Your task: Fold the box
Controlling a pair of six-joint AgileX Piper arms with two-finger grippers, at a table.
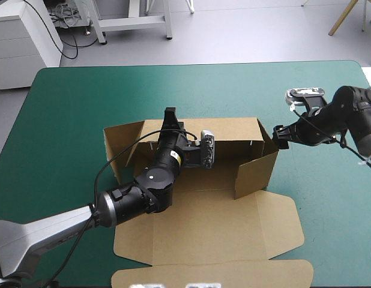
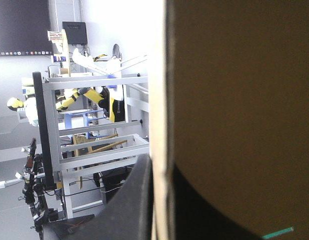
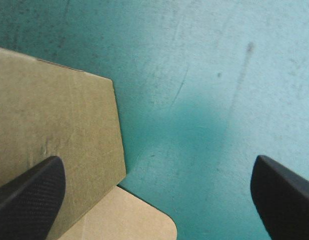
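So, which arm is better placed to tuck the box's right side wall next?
The right, probably: the right gripper stands open beside that wall of the box; the left gripper is shut on its far wall.

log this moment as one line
box: far and right walls up, lid flat | left gripper: shut on far wall | right gripper: open, by right wall, over teal-green cover

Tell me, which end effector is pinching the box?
The left end effector: it is shut on the far wall of the box. The right end effector stands open by the box's right end, gripping nothing.
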